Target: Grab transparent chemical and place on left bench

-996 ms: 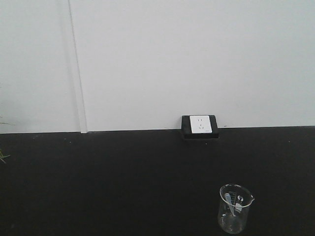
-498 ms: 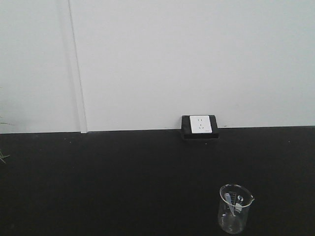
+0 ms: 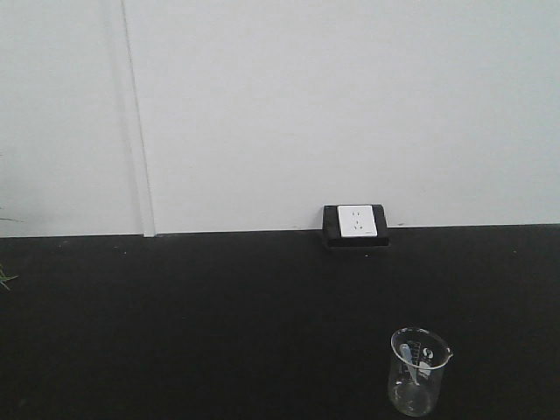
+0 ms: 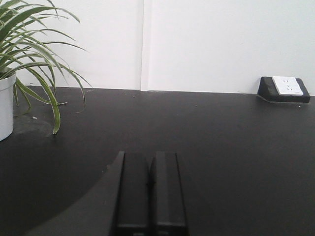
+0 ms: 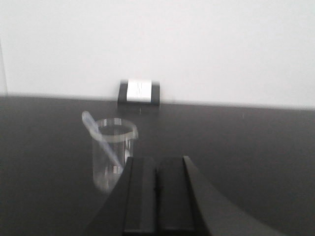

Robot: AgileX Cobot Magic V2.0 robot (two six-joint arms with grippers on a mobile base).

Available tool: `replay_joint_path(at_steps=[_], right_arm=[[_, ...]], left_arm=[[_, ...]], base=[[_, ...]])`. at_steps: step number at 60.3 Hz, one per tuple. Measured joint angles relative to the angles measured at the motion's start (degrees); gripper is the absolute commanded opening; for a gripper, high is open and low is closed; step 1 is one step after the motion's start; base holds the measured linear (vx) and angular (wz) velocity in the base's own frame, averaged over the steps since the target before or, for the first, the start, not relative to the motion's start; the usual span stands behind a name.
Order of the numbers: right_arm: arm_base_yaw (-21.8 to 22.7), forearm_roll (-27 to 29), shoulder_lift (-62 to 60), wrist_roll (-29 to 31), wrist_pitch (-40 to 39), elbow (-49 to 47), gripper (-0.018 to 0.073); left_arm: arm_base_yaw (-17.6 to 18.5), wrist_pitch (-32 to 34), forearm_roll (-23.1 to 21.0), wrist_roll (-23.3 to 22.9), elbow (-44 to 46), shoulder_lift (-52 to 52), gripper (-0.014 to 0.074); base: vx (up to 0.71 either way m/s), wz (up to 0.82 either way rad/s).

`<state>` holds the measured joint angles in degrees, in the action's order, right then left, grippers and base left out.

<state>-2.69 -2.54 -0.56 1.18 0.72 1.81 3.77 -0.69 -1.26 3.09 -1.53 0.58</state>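
Clear plastic, the transparent chemical (image 5: 101, 138) leans bulb-up toward upper left inside the beaker (image 5: 117, 164) at centre left of the right wrist view, just ahead-left of the right gripper (image 5: 157, 167), likely the nearer one; both it and the left gripper (image 4: 149, 162) have jaws together.

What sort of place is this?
Probably a lab: a matte black bench top, a spouted glass beaker with a clear dropper pipette standing in it, and a wall socket at the bench's back edge.
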Motion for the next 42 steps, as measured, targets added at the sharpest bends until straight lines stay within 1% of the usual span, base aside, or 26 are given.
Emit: replay_joint_path(at_steps=[4,8,15,21,23,31,33,37,42], right_arm=[[0.0,0.0,0.1,-0.6,-7.0,0.0,-0.0008],[0.0,0.0,0.9,-2.2,-11.9,-0.3,-0.0008],[0.0,-1.9,6.9,-4.4,-12.9,-4.8,-0.0008],[0.0,-7.4,16.0,-5.9,-14.2,-11.5,-0.0008],[0.0,-10.3,19.3,-6.5,-15.5,-13.6,-0.0008],[0.0,-21.0,34.9,-9.6,-24.4,-21.9,-0.0006],[0.0,-23.9,39.7,-10.6,-28.0,-23.7,-0.0006],[0.0,-28.5,48.3,-11.4,-32.9,-26.6,-0.0004],[0.0,-32.4,58.3,-12.3,-36.7,-30.3,0.0001]], left_arm=[[0.0,0.0,0.0,0.0,0.0,0.0,-0.0003],[0.0,0.0,0.0,0.0,0.0,0.0,-0.0003],[0.0,0.0,0.0,0.0,0.0,0.0,-0.0003],[0.0,0.0,0.0,0.0,0.0,0.0,-0.0003],[0.0,0.0,0.0,0.0,0.0,0.0,-0.0003],[0.0,0.0,0.0,0.0,0.0,0.0,-0.0003],[0.0,0.0,0.0,0.0,0.0,0.0,-0.0003],[0.0,0.0,0.0,0.0,0.0,0.0,-0.0003],[0.0,0.0,0.0,0.0,0.0,0.0,-0.0003]], base=[[0.0,0.0],[0.0,0.0],[0.0,0.0],[0.0,0.0],[0.0,0.0],[0.0,0.0],[0.0,0.0],[0.0,0.0],[0.0,0.0]])
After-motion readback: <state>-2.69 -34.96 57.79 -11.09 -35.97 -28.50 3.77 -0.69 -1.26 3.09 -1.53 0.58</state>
